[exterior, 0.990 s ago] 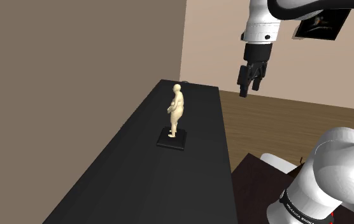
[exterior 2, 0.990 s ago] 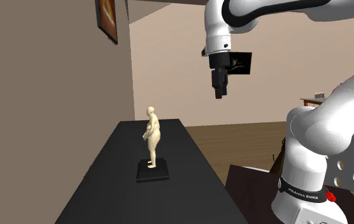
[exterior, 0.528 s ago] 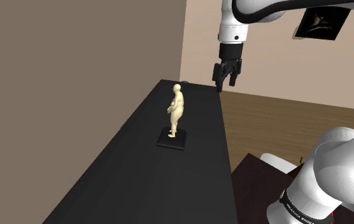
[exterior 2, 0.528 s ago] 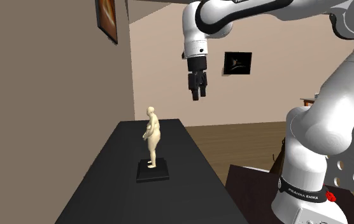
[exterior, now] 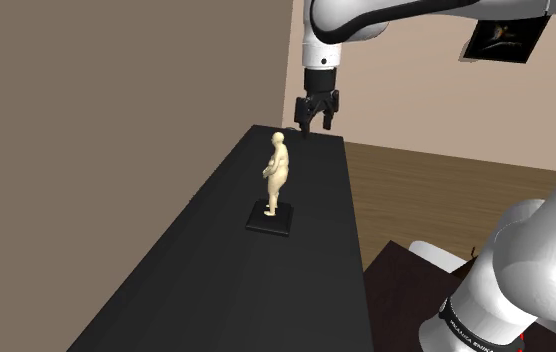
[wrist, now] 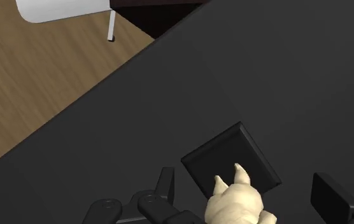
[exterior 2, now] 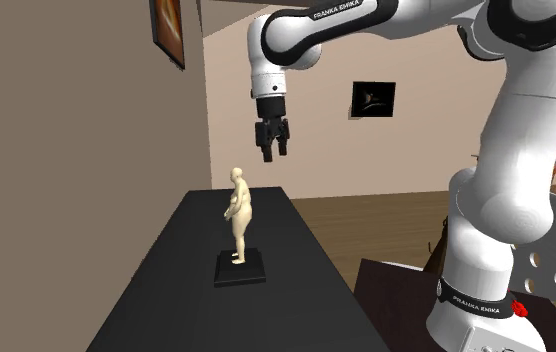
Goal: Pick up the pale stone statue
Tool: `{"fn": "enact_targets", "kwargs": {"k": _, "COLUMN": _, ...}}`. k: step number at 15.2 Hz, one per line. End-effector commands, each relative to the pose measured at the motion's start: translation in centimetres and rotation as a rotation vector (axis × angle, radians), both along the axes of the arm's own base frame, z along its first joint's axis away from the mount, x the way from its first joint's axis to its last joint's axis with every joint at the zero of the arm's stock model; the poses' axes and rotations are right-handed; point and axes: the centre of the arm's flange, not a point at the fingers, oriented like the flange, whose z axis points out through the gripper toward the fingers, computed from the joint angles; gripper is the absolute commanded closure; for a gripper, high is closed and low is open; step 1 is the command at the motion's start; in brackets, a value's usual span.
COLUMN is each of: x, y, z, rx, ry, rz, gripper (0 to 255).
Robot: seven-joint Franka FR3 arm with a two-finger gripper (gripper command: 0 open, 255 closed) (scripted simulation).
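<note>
Black tabletop (exterior: 216, 280) runs from the lower left of the shoulder view toward the far wall, with the arm's white lower links (exterior: 506, 290) at lower right. Midway along it, near the centre of the frame, the pale statue (exterior: 278, 168) stands upright on a dark square plinth (exterior: 270, 221). The plinth lies flat on the table and gives the narrow-footed figure a steady footing. Above and slightly beyond the figure's head, the gripper (exterior: 315, 128) hangs pointing down, fingers parted and empty, clear of the statue. In the wrist view the figure's feet and lower body appear between the two black fingers (wrist: 164, 183), neither touching it. This top-down alignment probably prepares a descent that would bring the fingers to either side of the torso. On this evidence the task is at the approach stage, the grasp not yet begun. The tall, rounded body may slip or tip if clasped too high. Beyond the table's far end, wooden floor (exterior: 446, 170) meets a beige wall (exterior: 386, 90), where a framed picture (exterior: 506, 38) hangs at upper right.
</note>
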Motion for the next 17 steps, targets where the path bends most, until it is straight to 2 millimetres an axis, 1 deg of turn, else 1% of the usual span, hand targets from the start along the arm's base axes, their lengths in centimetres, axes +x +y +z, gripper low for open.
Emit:
{"fn": "enact_targets", "kwargs": {"k": 1, "x": 2.7, "y": 0.3, "z": -0.5, "rx": -0.004, "ry": -0.006, "rz": 0.005, "gripper": 0}}
{"fn": "enact_targets", "kwargs": {"k": 8, "x": 11.5, "y": 1.8, "z": -1.4, "rx": -0.018, "ry": -0.025, "rz": 0.021, "gripper": 0}}
{"fn": "enact_targets", "kwargs": {"k": 9, "x": 11.6, "y": 1.9, "z": -1.4, "rx": -0.018, "ry": -0.026, "rz": 0.021, "gripper": 0}}
{"fn": "enact_targets", "kwargs": {"k": 15, "x": 11.6, "y": 1.9, "z": -4.6, "rx": -0.018, "ry": -0.026, "rz": 0.021, "gripper": 0}}
{"fn": "enact_targets", "kwargs": {"k": 16, "x": 11.6, "y": 1.9, "z": -5.4, "rx": -0.018, "ry": -0.026, "rz": 0.021, "gripper": 0}}
{"fn": "enact_targets", "kwargs": {"k": 17, "x": 11.6, "y": 1.9, "z": -5.4, "rx": -0.018, "ry": -0.026, "rz": 0.021, "gripper": 0}}
